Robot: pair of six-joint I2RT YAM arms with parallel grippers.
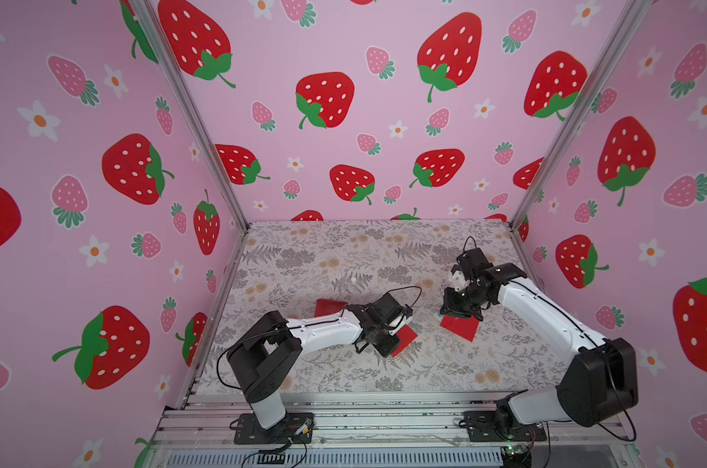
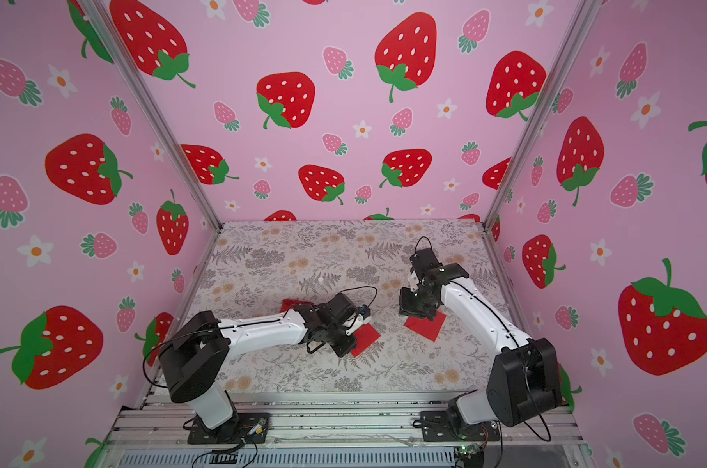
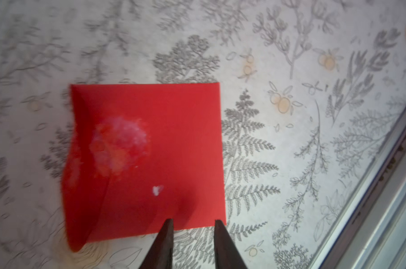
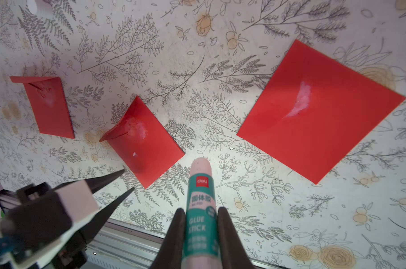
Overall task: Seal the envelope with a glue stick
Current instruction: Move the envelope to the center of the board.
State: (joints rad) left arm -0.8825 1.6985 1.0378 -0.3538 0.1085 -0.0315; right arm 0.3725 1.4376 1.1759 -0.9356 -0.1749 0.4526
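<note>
Left arm: low, stretched toward table centre; left gripper (image 3: pixel 193 221) jaws apart, nothing between them, over one edge of creased red paper envelope (image 3: pixel 150 139).
Right arm: wrist bent down; right gripper (image 4: pixel 200 209) clamped on white-and-teal glue stick (image 4: pixel 199 186).
Room: stick tip points at bare floral tabletop (image 4: pixel 220 69), between that envelope and flat red envelope (image 4: pixel 313 111).

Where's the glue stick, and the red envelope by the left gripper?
Slim white glue stick with teal label (image 4: pixel 200 205): right wrist view, label band.
Red square paper envelope (image 3: pixel 174 144): left wrist view, smeared red face.
</note>
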